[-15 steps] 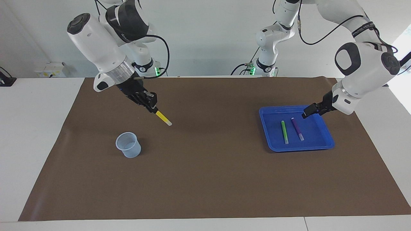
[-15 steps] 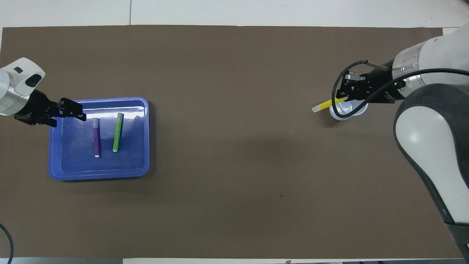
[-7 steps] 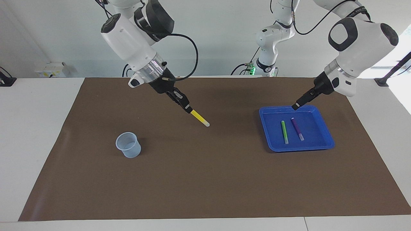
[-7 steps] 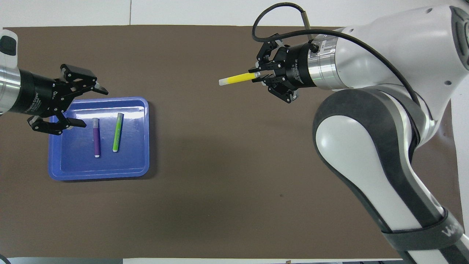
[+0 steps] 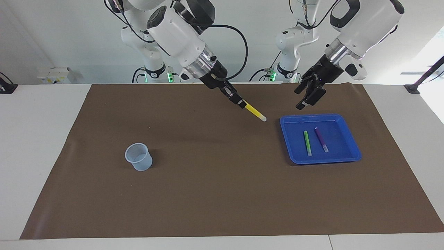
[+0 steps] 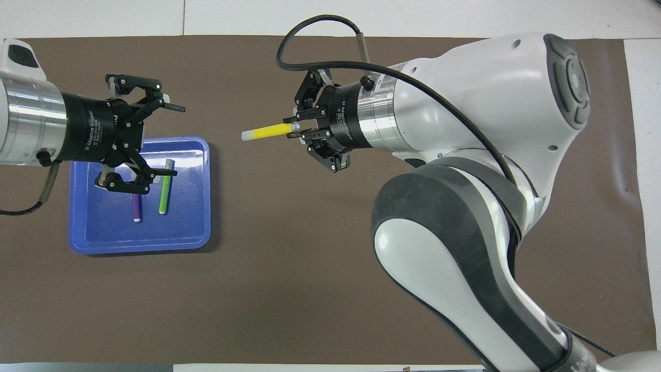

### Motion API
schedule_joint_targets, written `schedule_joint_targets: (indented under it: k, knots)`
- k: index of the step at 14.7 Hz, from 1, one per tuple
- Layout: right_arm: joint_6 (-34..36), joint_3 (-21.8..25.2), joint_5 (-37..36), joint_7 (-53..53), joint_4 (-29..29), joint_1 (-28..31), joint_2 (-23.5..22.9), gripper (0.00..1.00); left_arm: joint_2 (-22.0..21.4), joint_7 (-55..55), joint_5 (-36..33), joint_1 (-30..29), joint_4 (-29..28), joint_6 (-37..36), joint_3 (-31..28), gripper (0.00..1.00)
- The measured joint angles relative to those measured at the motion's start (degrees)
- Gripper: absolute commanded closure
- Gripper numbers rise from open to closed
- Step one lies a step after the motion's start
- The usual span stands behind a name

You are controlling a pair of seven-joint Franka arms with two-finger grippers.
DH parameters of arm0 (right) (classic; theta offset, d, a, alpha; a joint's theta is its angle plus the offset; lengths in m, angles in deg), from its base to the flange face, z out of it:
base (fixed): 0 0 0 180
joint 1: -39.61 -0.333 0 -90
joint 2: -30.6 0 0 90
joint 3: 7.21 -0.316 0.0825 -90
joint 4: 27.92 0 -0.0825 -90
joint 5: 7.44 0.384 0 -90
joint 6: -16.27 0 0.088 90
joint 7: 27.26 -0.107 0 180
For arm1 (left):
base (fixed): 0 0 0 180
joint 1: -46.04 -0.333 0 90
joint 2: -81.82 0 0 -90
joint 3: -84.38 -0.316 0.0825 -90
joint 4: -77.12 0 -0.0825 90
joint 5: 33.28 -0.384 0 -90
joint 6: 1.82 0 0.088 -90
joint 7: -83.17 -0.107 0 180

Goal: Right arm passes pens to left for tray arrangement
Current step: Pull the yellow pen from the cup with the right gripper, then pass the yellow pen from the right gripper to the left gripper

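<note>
Overhead view, Q: Where's the yellow pen (image 6: 264, 132)?
A: Clamped in the right gripper (image 6: 297, 129), over the mat (image 5: 215, 180), tip toward the left gripper (image 5: 308, 96), jaws apart, above the tray (image 5: 350, 139).

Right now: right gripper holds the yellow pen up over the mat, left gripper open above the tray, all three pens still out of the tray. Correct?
Not quite. The green pen and purple pen already lie in the tray, as the facing view shows. The rest holds: the right gripper holds the yellow pen over the mat, and the left gripper is open above the tray.
</note>
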Motion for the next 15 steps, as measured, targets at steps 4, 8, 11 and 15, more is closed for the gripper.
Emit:
schedule_joint_targets:
  k: [4, 8, 11, 15]
  knots:
    - [-0.09, -1.71, 0.00, -2.23, 0.01, -0.11, -0.05, 1.00, -3.00, 13.88, 2.39, 2.31, -2.78, 3.00, 0.06, 0.00]
    - [-0.09, -2.34, 0.00, -2.35, 0.03, -0.11, -0.19, 1.00, -7.79, 16.62, 10.65, 3.83, -13.06, 14.60, 0.09, 0.00]
    - [-0.11, -3.35, 0.00, -3.20, 0.05, -0.13, -0.19, 1.00, -9.20, 13.90, 15.63, 5.70, -16.63, 19.24, 0.11, 0.00]
    - [-0.13, -3.39, -0.01, -3.21, 0.06, -0.13, -0.20, 1.00, -9.33, 10.32, 17.22, 5.78, -18.38, 19.49, 0.07, 0.00]
